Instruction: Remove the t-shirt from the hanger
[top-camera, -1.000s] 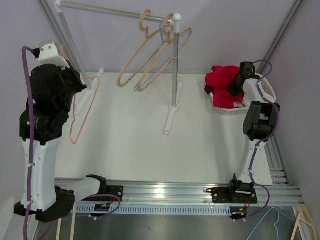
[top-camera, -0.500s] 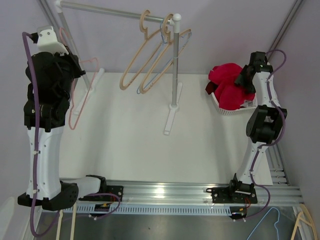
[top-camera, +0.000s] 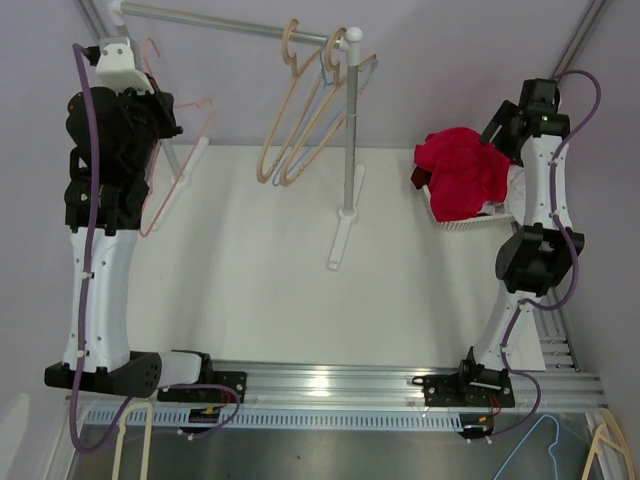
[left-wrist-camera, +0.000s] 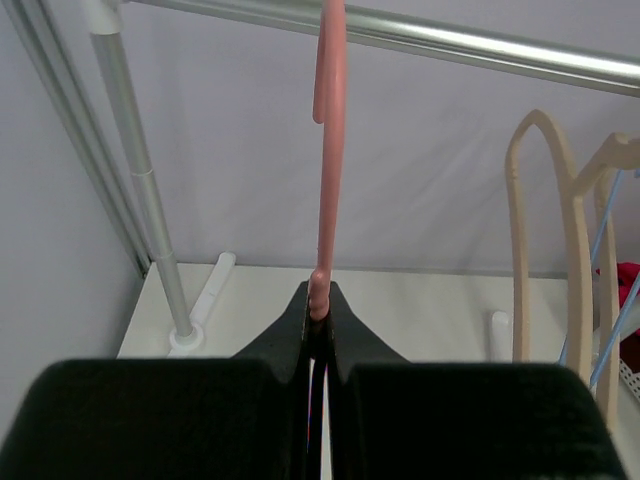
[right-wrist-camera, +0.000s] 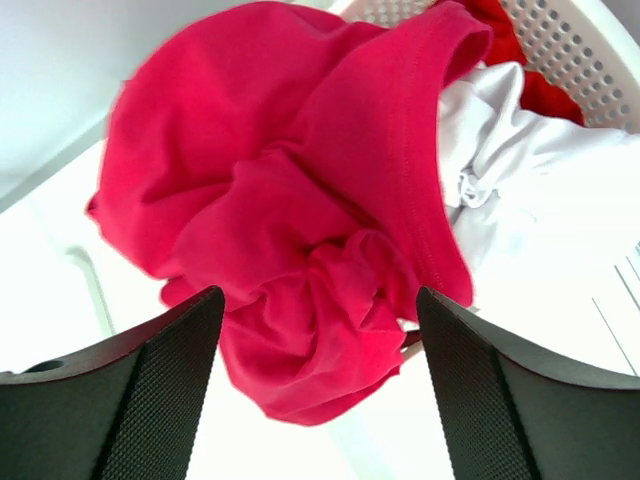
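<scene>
You can see that the red t-shirt (top-camera: 460, 175) is no more on any hanger. It lies bunched at the right of the top view, on the white basket (top-camera: 462, 224), with part of it hanging over the rim toward the table. In the right wrist view it fills the middle of the frame, beside a white cloth (right-wrist-camera: 520, 170) in the same basket. Your right claw (right-wrist-camera: 318, 300) stands wide open above it and holds nothing; both its fingers are apart from the fabric.

Your left claw (left-wrist-camera: 318, 318) is closed tight on the neck of the pink hanger (left-wrist-camera: 328, 140), which is bare. Its hook reaches up to the rail (left-wrist-camera: 480, 40) at the top of the left wrist view; whether it sits over the rail, I cannot tell.

I judge the main work done. What remains, I think, is only to put the pink hanger on the rail and bring both arms away.
</scene>
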